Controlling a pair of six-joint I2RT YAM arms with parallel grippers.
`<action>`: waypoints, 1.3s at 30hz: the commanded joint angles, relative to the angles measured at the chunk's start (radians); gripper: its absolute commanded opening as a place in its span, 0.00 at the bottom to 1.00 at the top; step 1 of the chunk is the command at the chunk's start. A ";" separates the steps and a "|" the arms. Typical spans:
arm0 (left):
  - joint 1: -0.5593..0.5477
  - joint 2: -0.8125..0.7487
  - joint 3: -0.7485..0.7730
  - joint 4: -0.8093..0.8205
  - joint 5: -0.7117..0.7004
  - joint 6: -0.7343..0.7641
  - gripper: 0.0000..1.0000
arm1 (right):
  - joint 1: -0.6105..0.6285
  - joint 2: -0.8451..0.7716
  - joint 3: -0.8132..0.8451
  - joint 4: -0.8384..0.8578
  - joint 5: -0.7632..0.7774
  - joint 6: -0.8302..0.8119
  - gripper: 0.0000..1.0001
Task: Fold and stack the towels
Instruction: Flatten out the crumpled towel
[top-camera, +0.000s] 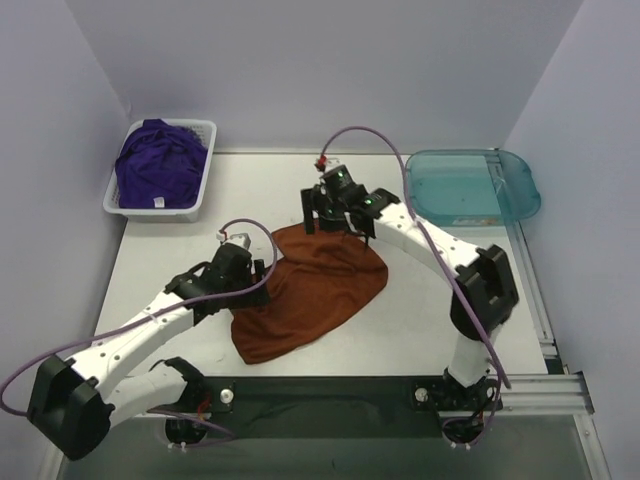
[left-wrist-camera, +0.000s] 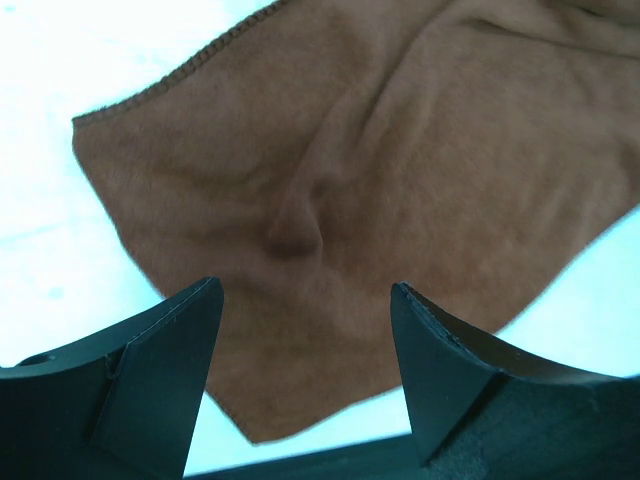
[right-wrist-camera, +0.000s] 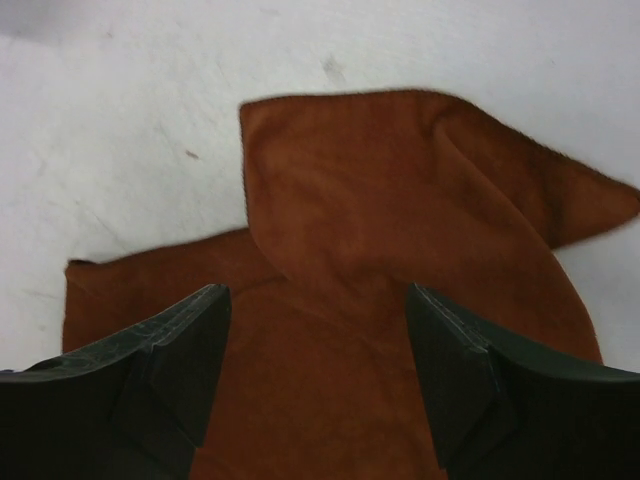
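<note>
White table (top-camera: 400, 335), rust-orange towel (top-camera: 310, 290) below left fingers (left-wrist-camera: 170, 350) and right fingers (right-wrist-camera: 170, 350), both spread, empty.

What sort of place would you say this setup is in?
Probably a robotics lab test cell: plain walls enclose a white table, two robot arms are bolted at its near edge, and a white basket of purple towels and a teal tray sit as props.

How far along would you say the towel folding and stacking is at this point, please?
Done: little; the orange towel lies rumpled on the table, one corner turned over. In hand: nothing gripped; the left gripper and right gripper hang open over it. Left: finishing that fold, then the purple towels heaped in the white basket; no stack yet.
</note>
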 joint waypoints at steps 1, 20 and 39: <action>0.029 0.119 0.045 0.159 0.012 0.025 0.79 | -0.017 -0.186 -0.196 -0.036 0.033 -0.017 0.70; 0.104 0.499 0.001 0.240 0.357 -0.061 0.63 | -0.171 -0.332 -0.822 0.000 -0.199 0.082 0.45; -0.004 0.105 0.036 0.071 0.181 -0.143 0.75 | -0.374 -0.458 -0.623 -0.007 -0.191 -0.095 0.44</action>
